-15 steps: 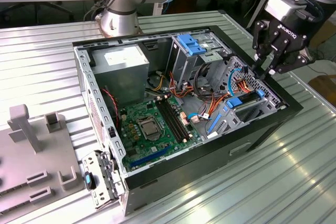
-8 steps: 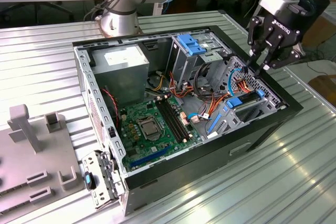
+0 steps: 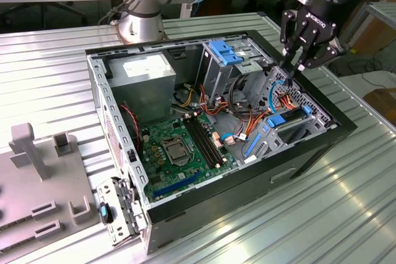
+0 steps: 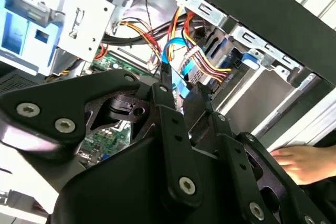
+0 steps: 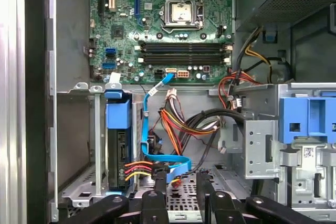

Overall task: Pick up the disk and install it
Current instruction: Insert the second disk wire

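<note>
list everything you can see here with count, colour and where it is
computer case: one, black, open on the ridged metal table
disk: one, dark with blue rails, seated on edge in its bay inside the case, blue data cable not plugged in
motherboard: one, green, on the case floor
power supply: one, grey with a white label, in a case corner
blue latch: one, atop the metal drive cage
fixture tray: one, grey, at the exterior view's left
table: one, silver
person's hand: one, beside the case in the second wrist view
gripper: one, black, over the cables near the disk bay
</note>
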{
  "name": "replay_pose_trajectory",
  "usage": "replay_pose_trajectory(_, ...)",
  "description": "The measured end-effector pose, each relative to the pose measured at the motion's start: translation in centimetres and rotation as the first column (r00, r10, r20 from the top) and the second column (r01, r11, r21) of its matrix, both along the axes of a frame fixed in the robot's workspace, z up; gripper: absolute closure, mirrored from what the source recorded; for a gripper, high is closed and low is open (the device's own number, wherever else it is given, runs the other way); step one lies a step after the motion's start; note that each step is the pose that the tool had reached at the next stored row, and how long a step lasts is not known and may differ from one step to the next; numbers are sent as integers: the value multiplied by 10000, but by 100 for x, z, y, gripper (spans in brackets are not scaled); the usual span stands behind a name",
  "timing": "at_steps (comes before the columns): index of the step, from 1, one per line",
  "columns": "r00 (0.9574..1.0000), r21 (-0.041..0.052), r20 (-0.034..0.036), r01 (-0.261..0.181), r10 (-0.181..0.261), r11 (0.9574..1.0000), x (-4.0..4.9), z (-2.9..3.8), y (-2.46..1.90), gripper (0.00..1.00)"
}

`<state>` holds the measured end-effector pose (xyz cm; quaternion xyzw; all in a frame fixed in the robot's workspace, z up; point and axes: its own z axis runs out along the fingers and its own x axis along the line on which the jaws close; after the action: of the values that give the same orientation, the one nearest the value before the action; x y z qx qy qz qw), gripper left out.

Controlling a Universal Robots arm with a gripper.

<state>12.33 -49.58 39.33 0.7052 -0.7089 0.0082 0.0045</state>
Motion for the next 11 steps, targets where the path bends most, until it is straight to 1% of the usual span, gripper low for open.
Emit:
replay_pose_trajectory(3,10000,-243,0,0,0,9997,0,-23,0,64)
replay_pose_trajectory(4,10000,-303,0,0,0,9995,0,-30,0,64)
replay_pose_trajectory(5,10000,-399,0,0,0,9992,0,-42,0,64)
replay_pose_trajectory(6,10000,-452,0,0,0,9990,0,-58,10,64)
replay_pose_trajectory(8,10000,-451,0,0,0,9990,0,-64,54,64)
replay_pose_trajectory(9,10000,-452,-1,0,0,9990,0,-66,64,64)
replay_pose_trajectory(11,10000,-457,-3,0,0,9990,0,-80,67,64)
